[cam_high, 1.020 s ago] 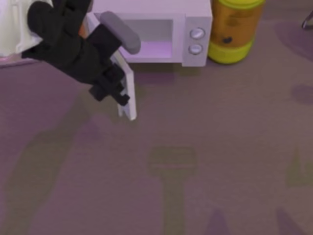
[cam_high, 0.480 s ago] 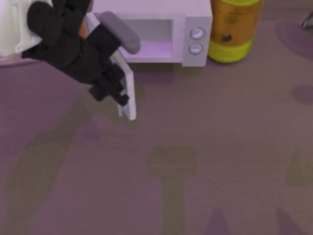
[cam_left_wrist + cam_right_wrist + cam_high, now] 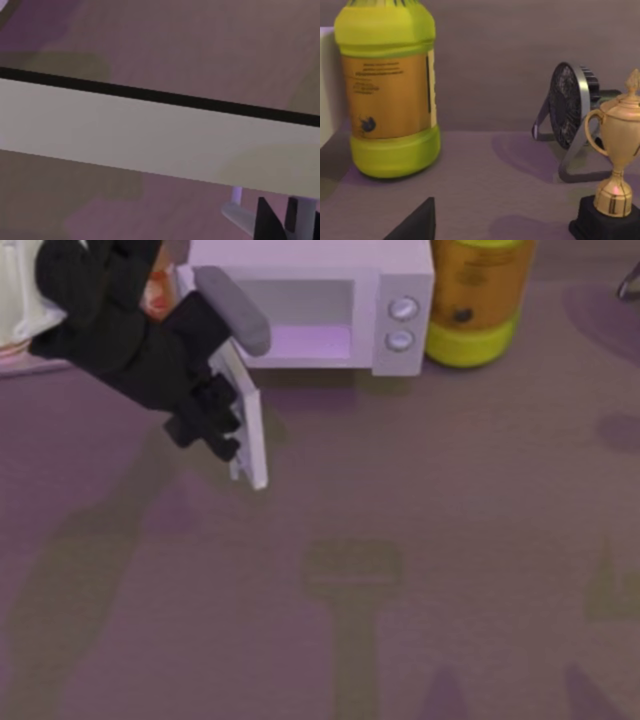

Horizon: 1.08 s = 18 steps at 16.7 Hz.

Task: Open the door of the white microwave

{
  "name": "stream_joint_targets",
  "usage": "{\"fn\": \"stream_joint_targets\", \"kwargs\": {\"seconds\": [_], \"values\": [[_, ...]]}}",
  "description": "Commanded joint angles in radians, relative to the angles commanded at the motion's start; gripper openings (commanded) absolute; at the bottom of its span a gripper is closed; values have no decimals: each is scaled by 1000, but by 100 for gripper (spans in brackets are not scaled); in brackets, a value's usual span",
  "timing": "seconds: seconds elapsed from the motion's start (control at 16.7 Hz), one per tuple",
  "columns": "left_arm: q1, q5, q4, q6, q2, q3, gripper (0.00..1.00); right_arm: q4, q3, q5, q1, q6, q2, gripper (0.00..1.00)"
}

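- Your left gripper is near the far left corner of the tabletop and it grips the free edge of the door. Since half a second ago, the gripper and the door edge have moved a little to the left, so the door is now swung wider.
- The door stands out from the front of the white microwave toward the near edge. The cavity is open to view, so I judge that the task is nearly done.
- To the left of the door the tabletop is free, so you have room to swing more.
- The yellow-green jar stands just beside the microwave on its right side, away from the door's path.
- Your right gripper does not appear in the top view. Its wrist view shows the jar, a fan and a trophy; whether it is open or closed I cannot tell.
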Motion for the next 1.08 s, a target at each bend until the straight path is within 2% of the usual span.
{"fn": "stream_joint_targets", "kwargs": {"seconds": [0.24,1.08], "values": [[34,35,-28,81,-4,-5,0,0,0,0,0,0,0,100],[35,35,-29,82,-4,-5,0,0,0,0,0,0,0,100]]}}
